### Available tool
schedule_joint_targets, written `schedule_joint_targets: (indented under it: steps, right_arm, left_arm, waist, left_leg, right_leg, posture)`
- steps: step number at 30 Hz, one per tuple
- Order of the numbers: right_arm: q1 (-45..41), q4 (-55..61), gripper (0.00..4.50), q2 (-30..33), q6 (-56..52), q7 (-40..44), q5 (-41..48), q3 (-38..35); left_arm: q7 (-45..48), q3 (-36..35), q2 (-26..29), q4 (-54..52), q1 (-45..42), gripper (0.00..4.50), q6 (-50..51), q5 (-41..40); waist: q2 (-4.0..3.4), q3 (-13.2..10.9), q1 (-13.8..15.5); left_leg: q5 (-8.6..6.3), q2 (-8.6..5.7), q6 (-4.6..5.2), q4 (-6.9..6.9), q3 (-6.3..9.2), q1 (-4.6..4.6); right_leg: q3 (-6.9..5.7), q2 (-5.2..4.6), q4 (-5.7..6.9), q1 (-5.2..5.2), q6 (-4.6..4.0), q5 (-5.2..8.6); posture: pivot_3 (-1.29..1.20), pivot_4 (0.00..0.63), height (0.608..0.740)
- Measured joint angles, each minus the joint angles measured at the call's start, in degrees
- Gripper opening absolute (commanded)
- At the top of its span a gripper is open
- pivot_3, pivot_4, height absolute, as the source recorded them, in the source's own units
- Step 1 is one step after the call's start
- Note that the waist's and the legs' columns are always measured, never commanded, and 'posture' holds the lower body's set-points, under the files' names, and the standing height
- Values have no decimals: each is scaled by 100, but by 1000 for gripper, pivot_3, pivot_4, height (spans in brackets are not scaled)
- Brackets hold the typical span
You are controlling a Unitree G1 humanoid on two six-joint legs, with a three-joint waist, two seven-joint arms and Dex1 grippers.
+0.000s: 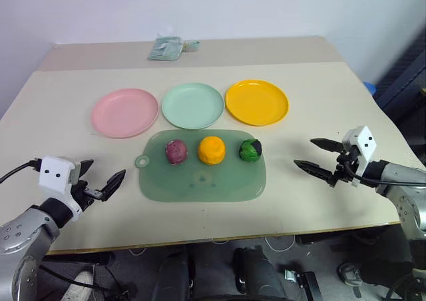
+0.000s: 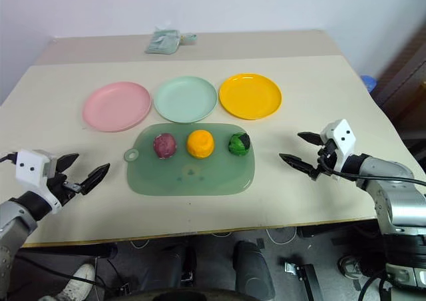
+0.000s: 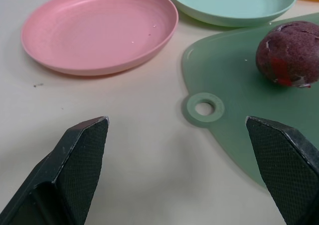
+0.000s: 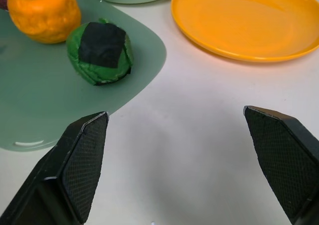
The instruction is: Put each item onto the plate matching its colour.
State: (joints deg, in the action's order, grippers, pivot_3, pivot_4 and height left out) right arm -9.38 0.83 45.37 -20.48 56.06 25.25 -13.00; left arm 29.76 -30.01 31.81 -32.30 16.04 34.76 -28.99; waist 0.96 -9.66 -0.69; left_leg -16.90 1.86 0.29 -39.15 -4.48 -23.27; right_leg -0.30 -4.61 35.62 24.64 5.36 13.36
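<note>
1. We have all three items lying in a row on the green mat (image 1: 200,178): the purplish-pink lump (image 1: 176,151) at the left end, the orange lump (image 1: 212,150) in the middle, the green-and-black lump (image 1: 251,150) at the right end. None is on a plate yet.
2. The pink plate (image 1: 124,112), mint plate (image 1: 193,105) and yellow-orange plate (image 1: 257,102) stand in a row just behind the mat, all bare.
3. Our left gripper (image 1: 100,181) hovers over the table to the left of the mat, jaws spread wide, holding and touching nothing.
4. Our right gripper (image 1: 319,156) hovers to the right of the mat, also wide open and empty.
5. To do the first pick well, we judge it best to take the lump nearest a gripper: left for the purplish-pink one, right for the green-and-black one.
6. We should close around the lump's middle, since a rounded lump may roll or slip from the fingertips.
7. We should lift clear of the plate's rim before lowering.
</note>
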Motion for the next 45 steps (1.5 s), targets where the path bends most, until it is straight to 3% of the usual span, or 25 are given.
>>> schedule_joint_targets:
  steps: [17, 23, 34, 45]
  right_arm:
    - [-311, 1168, 4426, -314, -1015, -806, 128, 285]
    - [-430, 1498, 4426, -553, -1253, -1269, 150, 336]
    - [117, 2489, 4426, -642, -1825, -1647, 740, 76]
    - [282, 3097, 4426, -658, -2007, -1564, 1111, 372]
  left_arm:
    - [-127, 120, -214, -379, 261, 4500, -32, -85]
    - [-125, 499, -86, -351, -223, 4500, 16, -149]
    - [22, 1384, 58, -62, -1089, 4500, 256, -269]
    - [195, 2517, 115, 924, -2273, 4500, -24, 412]
  waist:
    - [0, 0, 1]
    - [4, 2, 16]
    - [4, 3, 7]
    - [5, 3, 27]
  left_leg:
    - [0, 2, 0, -1, 2, 1]
    - [0, -1, 0, -2, 3, 0]
    - [1, -3, 0, -2, 3, 2]
    - [1, -9, 0, -2, 4, 2]
  right_leg:
    - [0, -2, 2, -1, 0, 0]
    - [0, -2, 1, -4, 0, 0]
    - [0, 1, 5, -4, 1, -1]
    - [0, 4, 6, -5, 2, -1]
  posture:
    - [0, 150, 740]
    - [0, 150, 740]
    - [0, 150, 740]
    - [0, 150, 740]
